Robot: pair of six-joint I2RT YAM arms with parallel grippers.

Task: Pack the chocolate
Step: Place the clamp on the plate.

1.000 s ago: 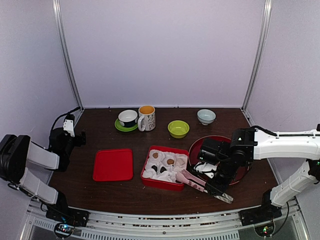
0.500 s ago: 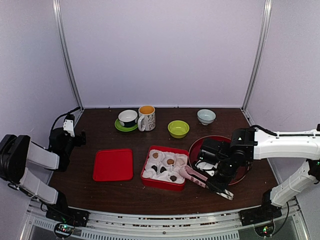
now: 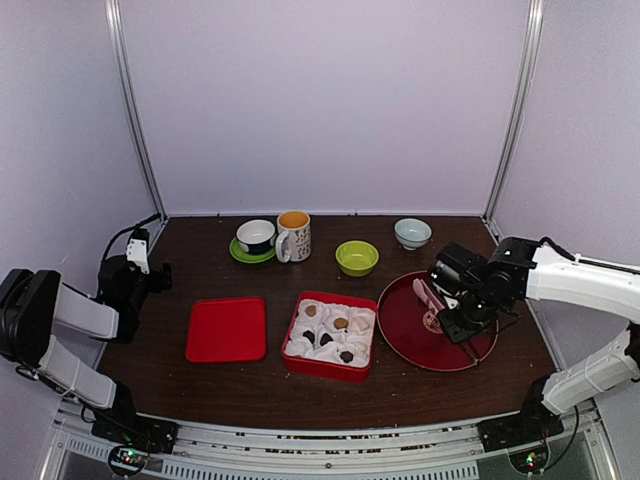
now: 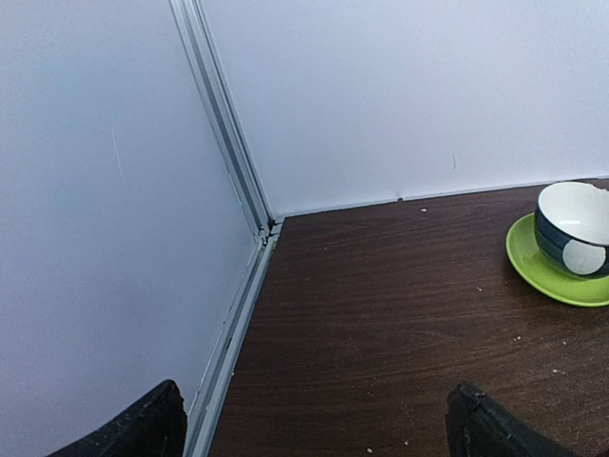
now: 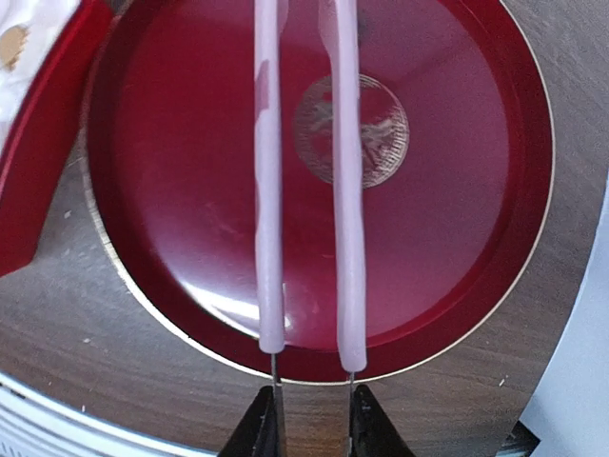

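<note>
White-walled enclosure, dark wood table (image 3: 250, 385). I work from its near edge.

Round red plate (image 3: 400, 335), right of centre: presumably the supply dish for the sweets. I see none on the part of it that shows.

Red box (image 3: 330, 368), centre, lined with white paper cups so that each piece sits apart. Its red lid (image 3: 226, 329) lies flat just to the left, out of the way and near for closing later.

Crockery along the far edge, well apart from the work: cup (image 3: 256, 235) on green saucer (image 3: 243, 254), mug (image 3: 294, 235), green bowl (image 3: 357, 257), pale bowl (image 3: 412, 233). Not needed for this task, I judge.

Right gripper (image 5: 311, 428): clamped on the handle end of the pink tongs (image 5: 269, 190), squeezing the two arms nearly parallel. They reach out over the plate. The tips run out of the wrist view, so I cannot tell if they carry anything.

Left gripper (image 4: 314, 388): jaws fully apart, holding nothing, parked at the far left corner, where it is clear of the right arm.

Chocolate (image 3: 341, 323): several small brown and tan pieces sit in the box's cups. Some cups look unfilled, so packing seems partly done.
</note>
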